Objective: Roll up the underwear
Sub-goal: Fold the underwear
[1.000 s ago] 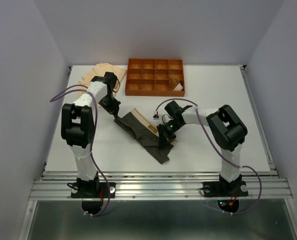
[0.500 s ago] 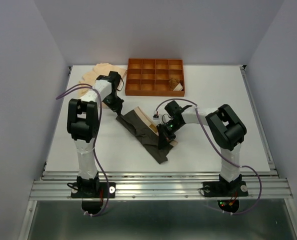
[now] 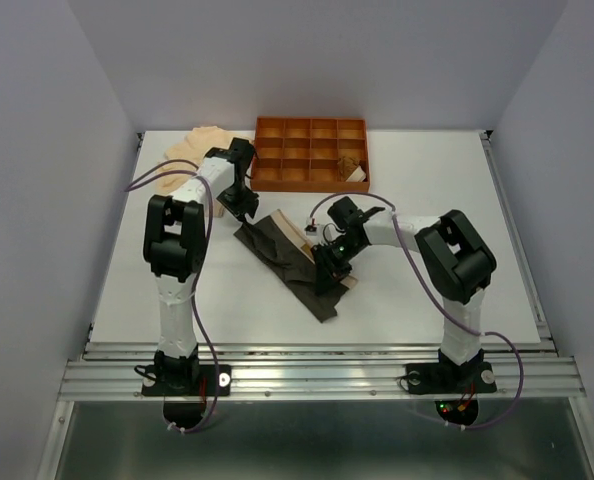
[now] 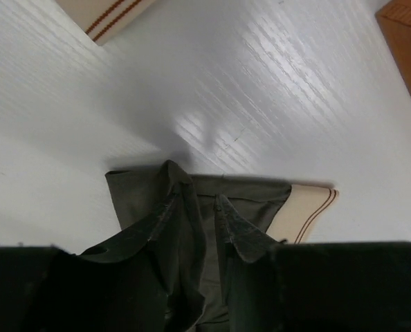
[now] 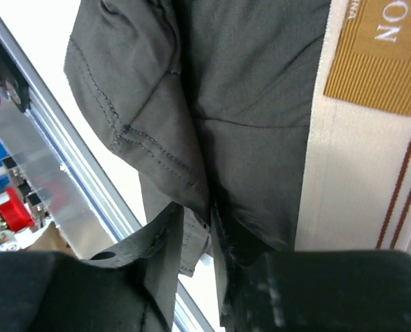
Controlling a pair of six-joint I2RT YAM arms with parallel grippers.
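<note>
The dark grey-black underwear (image 3: 295, 272) lies stretched diagonally at mid-table, its cream waistband (image 3: 315, 252) with brown stripes along the far side. My left gripper (image 3: 244, 213) is opening on a fold at its upper-left corner (image 4: 165, 181); the gripper shows in the left wrist view (image 4: 195, 209). My right gripper (image 3: 327, 268) is opening on the lower part of the fabric (image 5: 192, 124), beside the waistband (image 5: 344, 180) and its tan label (image 5: 382, 52); it shows in the right wrist view (image 5: 195, 216). The pale peach underwear (image 3: 192, 148) lies at the far left. A rust-brown roll (image 3: 351, 168) sits in the tray.
The orange-brown grid tray (image 3: 310, 181) stands at the back centre, just beyond the left gripper; its corner shows in the left wrist view (image 4: 407, 41). A cream striped edge (image 4: 107, 15) lies nearby. The table's metal front rail (image 5: 32, 149) is close to the right gripper.
My left gripper has moved right, toward the tray, dragging the upper-left corner of the dark underwear with it. The right gripper has stayed in place on the fabric.
</note>
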